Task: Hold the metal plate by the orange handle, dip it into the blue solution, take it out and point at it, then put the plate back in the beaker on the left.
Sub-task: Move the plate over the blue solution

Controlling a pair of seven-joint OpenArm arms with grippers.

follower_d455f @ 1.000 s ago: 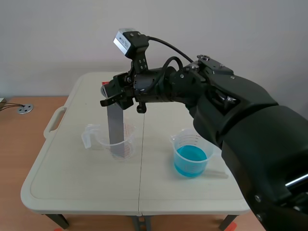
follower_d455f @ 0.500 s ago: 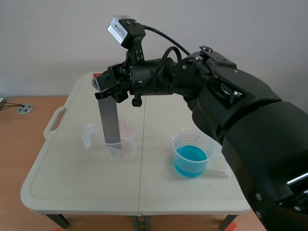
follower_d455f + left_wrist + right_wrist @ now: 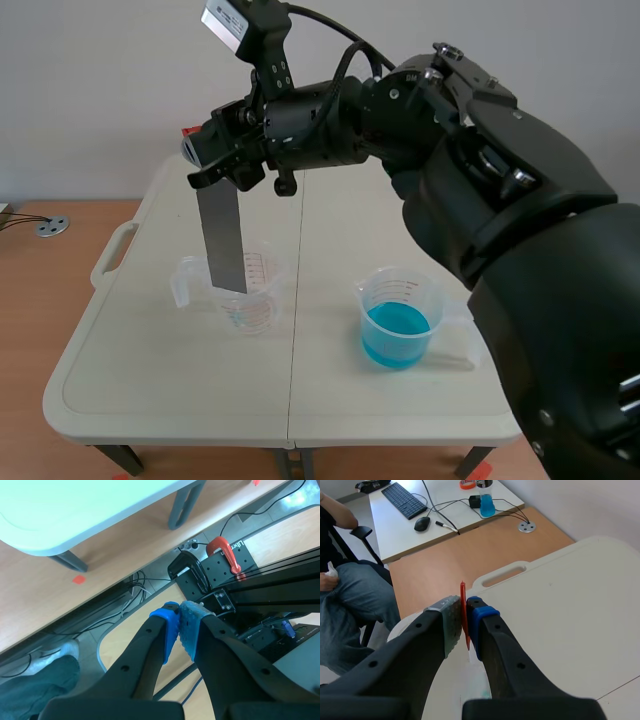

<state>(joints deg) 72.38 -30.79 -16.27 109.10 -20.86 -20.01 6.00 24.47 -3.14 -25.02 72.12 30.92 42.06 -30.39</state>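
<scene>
**Scene view:** right claw (image 3: pixel 215 170) clamped on top of the metal plate (image 3: pixel 223 240), which hangs near-upright with its lower edge at the mouth of the left beaker (image 3: pixel 250 305). Blue solution (image 3: pixel 397 330) well apart on the surface (image 3: pixel 150 380). Best lifted clear of the rim, then carried across vertical. Red beaker graduations unreadable.

**Left wrist view:** left claw (image 3: pixel 179 627) closed on nothing. Lettering beside a red clamp (image 3: pixel 222 550) cut off.

**Right wrist view:** orange handle (image 3: pixel 462 592) pinched edge-on between the pads (image 3: pixel 451 617).

The scene camera overlooks the table (image 3: pixel 150 385) from the near side. The right wrist camera looks down on its left handle (image 3: pixel 101 262), and the left wrist camera on its edge.
</scene>
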